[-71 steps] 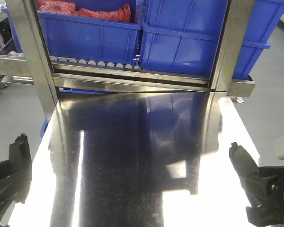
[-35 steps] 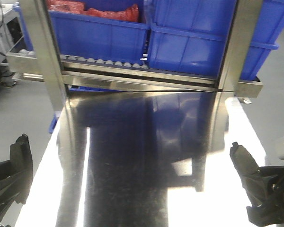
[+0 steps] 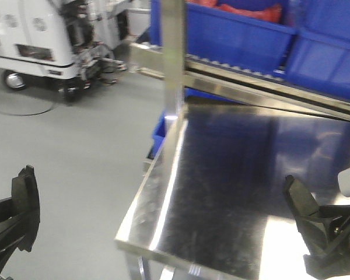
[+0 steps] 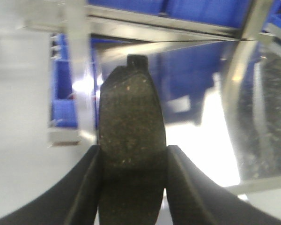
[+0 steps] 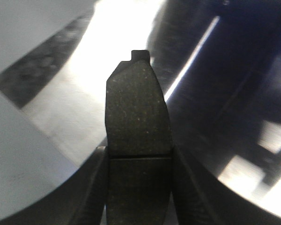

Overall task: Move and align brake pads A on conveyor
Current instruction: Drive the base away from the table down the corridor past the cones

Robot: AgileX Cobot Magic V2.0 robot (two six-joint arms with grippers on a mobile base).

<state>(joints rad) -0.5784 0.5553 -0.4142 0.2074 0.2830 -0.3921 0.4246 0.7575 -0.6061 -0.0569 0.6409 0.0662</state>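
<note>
Steel table (image 3: 233, 175) shifted rightward, left fingers (image 4: 84, 190) clamping left brake pad (image 4: 131, 136), right fingers (image 5: 185, 192) clamping right brake pad (image 5: 136, 126)

Dark grey-brown, flecked with pale specks: left brake pad (image 4: 131, 154) and right brake pad (image 5: 138, 136), the latter crossed by one thin dark line. Blue bins (image 3: 239, 35), red contents (image 3: 251, 11), mirror-silver table (image 3: 221, 175), grey floor (image 3: 76, 163).

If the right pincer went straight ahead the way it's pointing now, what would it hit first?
Probably the shiny steel table: in the right wrist view, the brake pad clamped in the right pincer points at its top, with nothing between. The pad's tip would touch first, though depth is unclear.
</note>
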